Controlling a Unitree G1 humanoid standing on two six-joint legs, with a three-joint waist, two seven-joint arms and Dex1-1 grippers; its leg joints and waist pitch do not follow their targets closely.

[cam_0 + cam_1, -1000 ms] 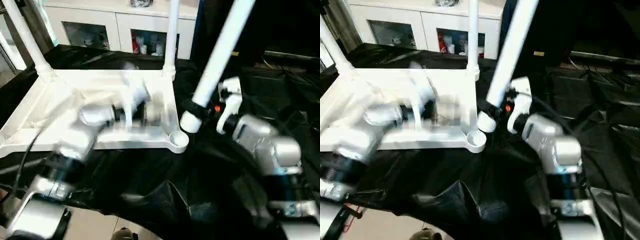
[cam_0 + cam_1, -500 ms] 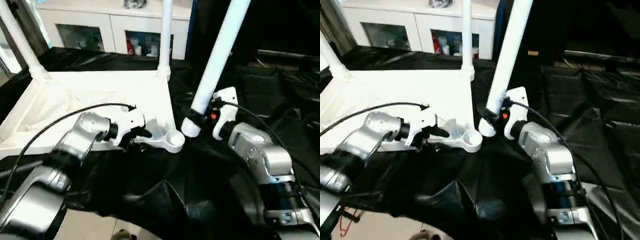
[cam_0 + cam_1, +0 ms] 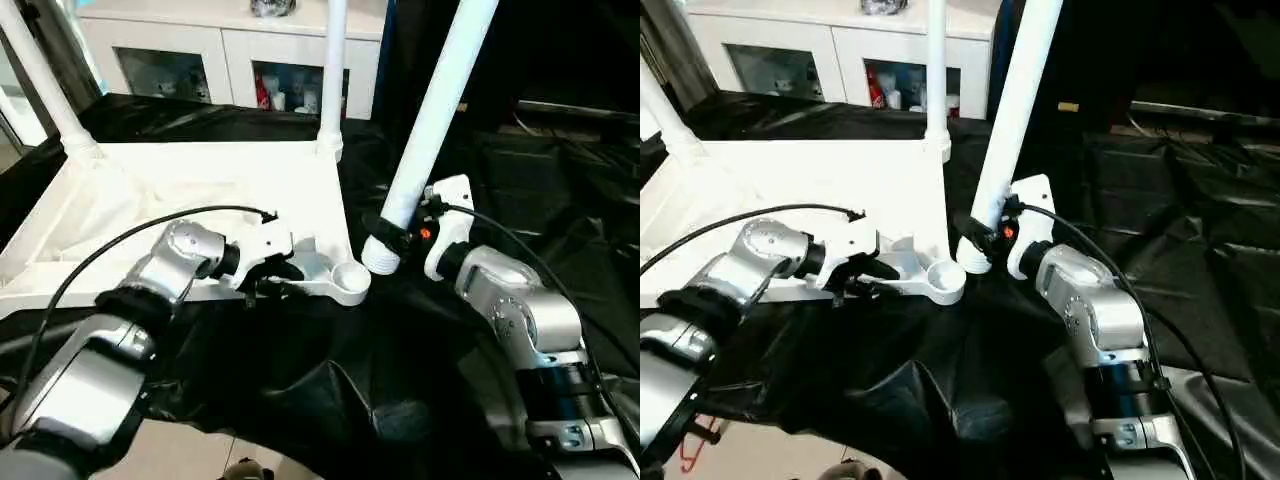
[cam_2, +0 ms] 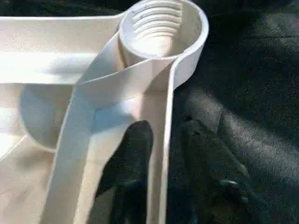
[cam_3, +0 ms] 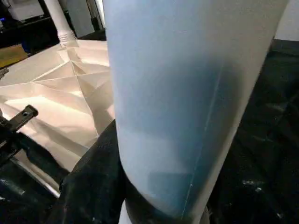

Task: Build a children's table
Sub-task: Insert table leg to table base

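Note:
The children's table top (image 3: 200, 180) lies upside down on black cloth, ribbed underside up. Two white legs (image 3: 40, 70) (image 3: 333, 70) stand in its far corner sockets. The near right corner socket (image 3: 350, 272) (image 4: 161, 23) is empty and threaded inside. My left gripper (image 3: 283, 278) (image 4: 166, 126) is on the near rim just left of that socket, one finger (image 4: 135, 154) inside the rim wall and the other outside, shut on it. My right gripper (image 3: 395, 225) is shut on a third leg (image 3: 435, 110) near its lower end. That leg tilts, its foot just right of the empty socket.
A white cabinet with glass doors (image 3: 230, 60) stands behind the table. Crumpled black cloth (image 3: 330, 380) covers the work surface, with light floor (image 3: 200, 450) at its near edge. A black cable (image 3: 130, 235) loops over the table top from my left wrist.
My left arm swung in to the near rim beside the empty socket and its fingers closed on the rim wall. The right gripper kept the leg almost still.

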